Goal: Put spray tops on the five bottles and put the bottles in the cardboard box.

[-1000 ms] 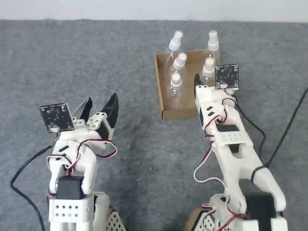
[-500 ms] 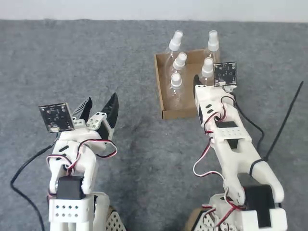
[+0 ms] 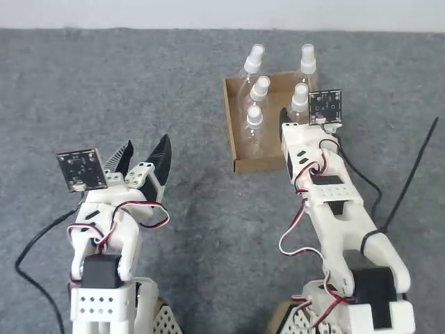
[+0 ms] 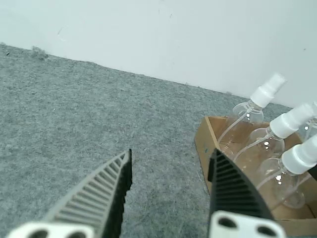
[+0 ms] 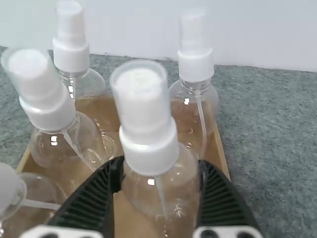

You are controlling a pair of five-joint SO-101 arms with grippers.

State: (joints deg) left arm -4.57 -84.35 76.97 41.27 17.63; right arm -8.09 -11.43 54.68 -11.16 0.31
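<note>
Right gripper is clamped around the near-right spray bottle, which stands upright in the cardboard box. Left gripper hangs open well off to the left, so right's way closer.

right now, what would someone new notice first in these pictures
Five clear plastic bottles with white spray tops stand in the brown cardboard box on the grey felt table. The right gripper sits around the near right bottle; the left gripper hangs open over the felt, apart from the box.
</note>
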